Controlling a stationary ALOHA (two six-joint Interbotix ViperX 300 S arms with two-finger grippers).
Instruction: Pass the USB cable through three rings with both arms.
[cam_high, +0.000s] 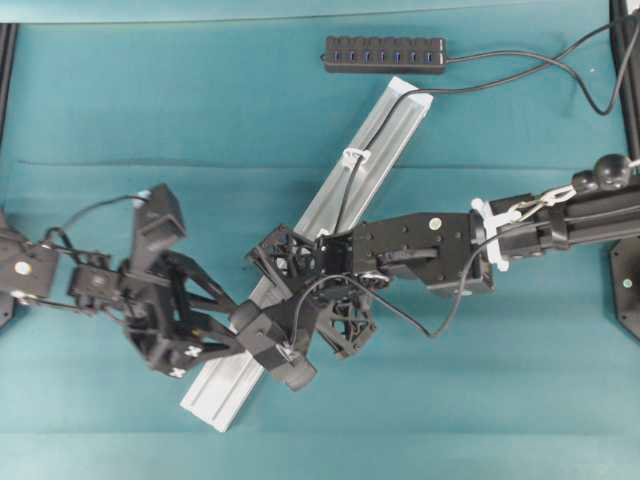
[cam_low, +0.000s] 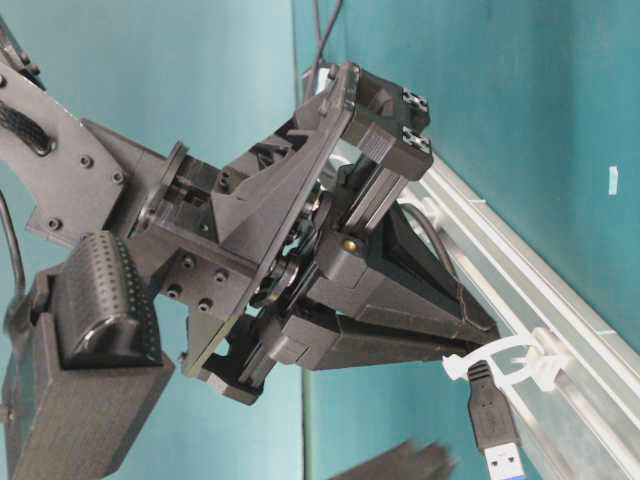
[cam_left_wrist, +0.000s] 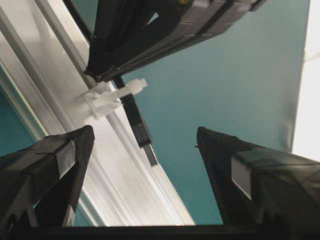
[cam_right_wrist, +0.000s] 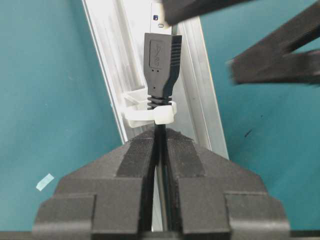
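Two hands, one cable, one rail, one hub; rings counted below.

Right hand (cam_right_wrist: 159, 150): clenched on the USB cable (cam_right_wrist: 160, 75), pinching the cord just behind the plug. Plug body sits in a ring (cam_right_wrist: 152, 114) on the silver rail (cam_right_wrist: 107, 65), its metal tip already past the loop and pointing on down the rail.

Left hand (cam_left_wrist: 145, 150): released, fingers spread wide, holding nothing. It hangs just beyond the plug tip, one finger over the rail, the other over the table (cam_left_wrist: 225, 90). From table level the plug (cam_low: 497, 420) shows poking out of the loop with its blue tongue free.

Step in hand, as judged: threading the last ring, at the point of handover. Next move calls for the left hand to close on the exposed plug, then the right to let go, so the cord can be drawn through; the loop fits tightly around the plug, so a crooked pull could jam it.

Rings: two seen for certain, this one and another (cam_high: 355, 156) farther up the rail, with the cord already running through it. The third cannot be made out; the arms cover the middle of the rail.

Farthest: one black hub (cam_high: 385, 53) with blue sockets at the table's far edge, cable joined at its right end.
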